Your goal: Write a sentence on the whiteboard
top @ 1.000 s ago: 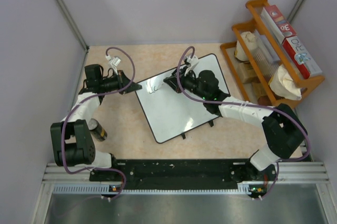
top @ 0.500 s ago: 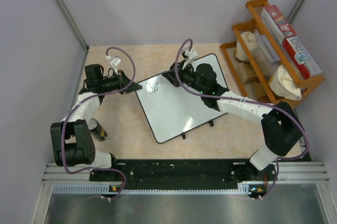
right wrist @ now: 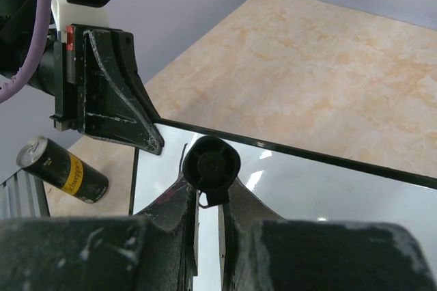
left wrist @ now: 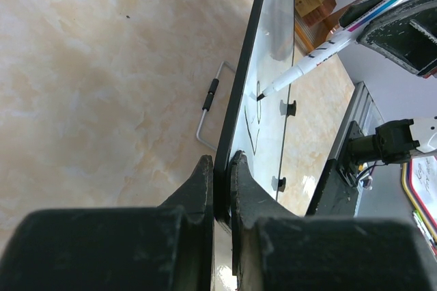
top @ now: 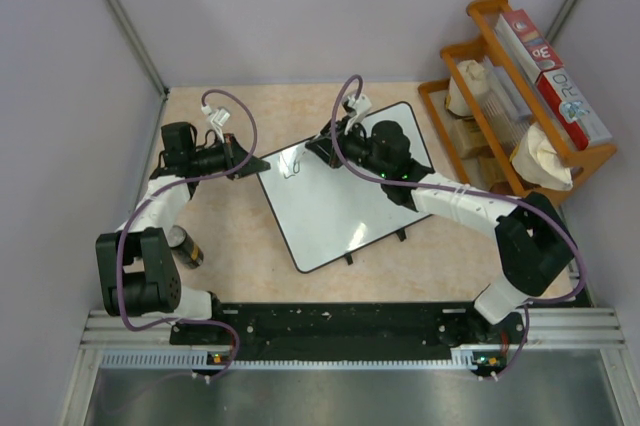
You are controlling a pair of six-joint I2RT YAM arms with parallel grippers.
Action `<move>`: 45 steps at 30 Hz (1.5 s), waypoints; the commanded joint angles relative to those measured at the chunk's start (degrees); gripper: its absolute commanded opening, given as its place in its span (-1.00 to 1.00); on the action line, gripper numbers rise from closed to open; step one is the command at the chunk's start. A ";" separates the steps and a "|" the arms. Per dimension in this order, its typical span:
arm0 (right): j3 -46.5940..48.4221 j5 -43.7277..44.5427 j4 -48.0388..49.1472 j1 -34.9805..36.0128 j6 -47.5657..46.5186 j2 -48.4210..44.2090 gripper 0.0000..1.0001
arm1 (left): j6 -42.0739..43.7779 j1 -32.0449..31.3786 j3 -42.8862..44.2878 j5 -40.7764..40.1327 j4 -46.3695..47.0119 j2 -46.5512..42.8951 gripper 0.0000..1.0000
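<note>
The whiteboard (top: pixel 345 196) lies slanted on the tan table, with a few black strokes near its far left corner. My left gripper (top: pixel 258 164) is shut on that corner's black frame; the left wrist view shows the edge clamped between the jaws (left wrist: pixel 222 168). My right gripper (top: pixel 318 151) is shut on a white marker (left wrist: pixel 321 52), and the marker's black tip rests on the board (left wrist: pixel 273 65) at the strokes. In the right wrist view the marker's black end cap (right wrist: pixel 212 164) sits between my fingers above the board (right wrist: pixel 328 195).
A black and yellow can (top: pixel 185 246) lies on the table near the left arm and also shows in the right wrist view (right wrist: pixel 61 168). A wooden rack (top: pixel 520 96) with boxes and bags stands at the right. Grey walls close in the left, far and right sides.
My right gripper has moved a little left and away from the bases with the marker over the board's far left part. The left gripper and board have stayed put.
</note>
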 commanded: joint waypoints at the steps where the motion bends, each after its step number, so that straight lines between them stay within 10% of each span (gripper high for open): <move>1: -1.00 -0.50 -1.33 0.10 -0.68 -1.15 -1.00 | 8.46 -1.63 -0.11 -7.63 0.53 0.11 -1.00; 45: 0.31 4.69 -1.42 -0.60 -2.08 -1.94 -1.00 | 9.34 -2.68 0.24 -9.38 -1.49 -0.68 -1.00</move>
